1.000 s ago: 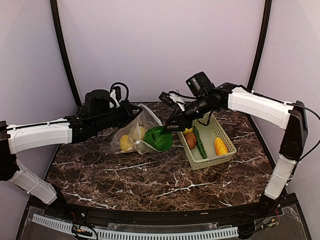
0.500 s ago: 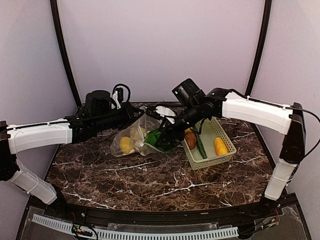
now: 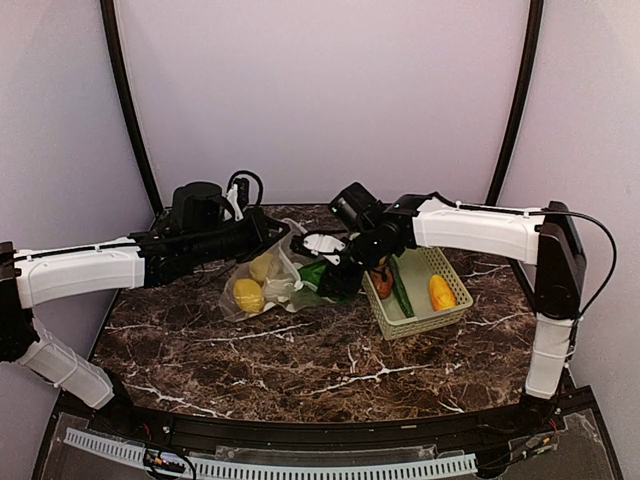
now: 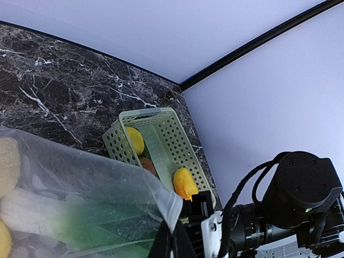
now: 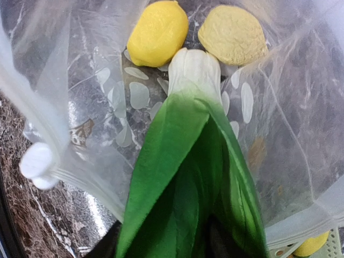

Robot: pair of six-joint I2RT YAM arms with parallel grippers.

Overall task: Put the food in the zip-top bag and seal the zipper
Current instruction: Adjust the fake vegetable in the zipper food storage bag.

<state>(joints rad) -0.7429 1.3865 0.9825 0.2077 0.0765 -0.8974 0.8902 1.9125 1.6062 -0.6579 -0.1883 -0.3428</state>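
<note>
- Fingers of the left gripper were pinched shut on the mouth edge of the zip-top bag, holding it up.
- The right gripper sat at the bag's mouth over the cabbage's leafy end; whether it gripped could not be told.
- The cabbage's white stem lay inside the bag, beside a yellow piece and a pale piece.
- More pieces lay in the green basket.

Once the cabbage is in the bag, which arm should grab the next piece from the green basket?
Right. The right hand is at the cabbage, beside the basket; the left hand is shut on the zip-top bag edge, holding it.
</note>
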